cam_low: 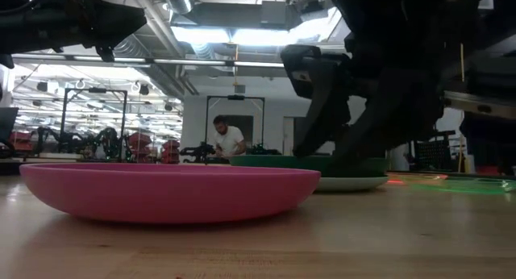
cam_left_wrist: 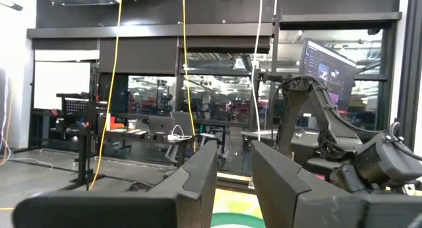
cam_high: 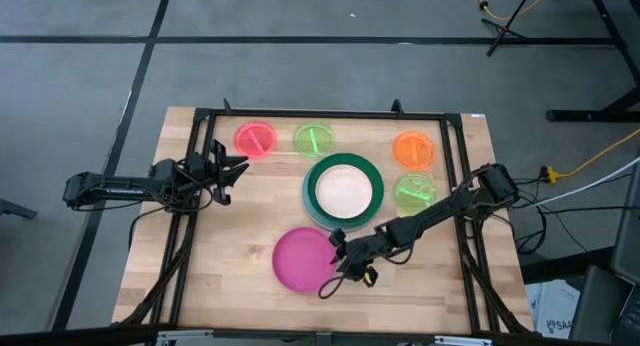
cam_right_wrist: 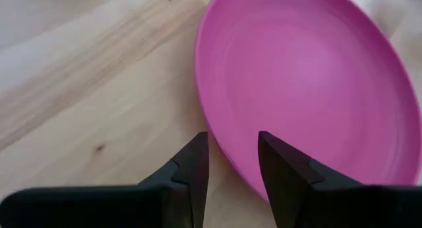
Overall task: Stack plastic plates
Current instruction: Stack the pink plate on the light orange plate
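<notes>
The magenta plate [cam_high: 300, 258] [cam_low: 169, 190] [cam_right_wrist: 310, 83] lies flat on the table near its near edge. My right gripper [cam_high: 337, 248] [cam_right_wrist: 232, 155] is open, pointing slantwise down at the plate's right rim, one finger over the inside and one over the wood; no touch shows. A stack stands at mid-table: the peach plate [cam_high: 343, 191] in the dark green plate [cam_high: 343, 162], with a light blue rim [cam_high: 308, 211] under them. My left gripper [cam_high: 237, 176] [cam_left_wrist: 234, 165] waits open above the table's left side.
Small translucent plates lie singly on the wood: pink-red [cam_high: 255, 139] and neon green [cam_high: 314, 139] by the far edge, orange [cam_high: 414, 148] and a second neon green [cam_high: 414, 192] on the right, beyond my right arm. A person [cam_low: 229, 139] shows far off in the room.
</notes>
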### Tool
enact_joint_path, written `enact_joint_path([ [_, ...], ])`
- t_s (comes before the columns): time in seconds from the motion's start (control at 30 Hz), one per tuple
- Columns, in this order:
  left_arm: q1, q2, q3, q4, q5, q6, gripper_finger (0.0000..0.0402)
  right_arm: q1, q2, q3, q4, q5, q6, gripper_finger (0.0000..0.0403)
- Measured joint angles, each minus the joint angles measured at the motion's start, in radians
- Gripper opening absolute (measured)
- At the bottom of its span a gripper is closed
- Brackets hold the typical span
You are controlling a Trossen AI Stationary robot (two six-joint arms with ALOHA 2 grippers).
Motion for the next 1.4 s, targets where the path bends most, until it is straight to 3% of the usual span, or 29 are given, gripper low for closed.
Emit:
enact_joint_path([
  [0.5,0.000,0.000,0.000,-0.010,-0.005,0.000,0.0086,0.000,0.076,0.000,0.073,0.008,-0.017,0.0116],
  [0.83,0.000,0.000,0.000,-0.008,-0.005,0.000,0.0086,0.000,0.076,0.000,0.067,0.028,-0.018,0.0008],
  [1.4,0.000,0.000,0.000,-0.008,-0.004,0.000,0.0086,0.000,0.056,0.038,0.051,0.033,-0.021,0.0002],
])
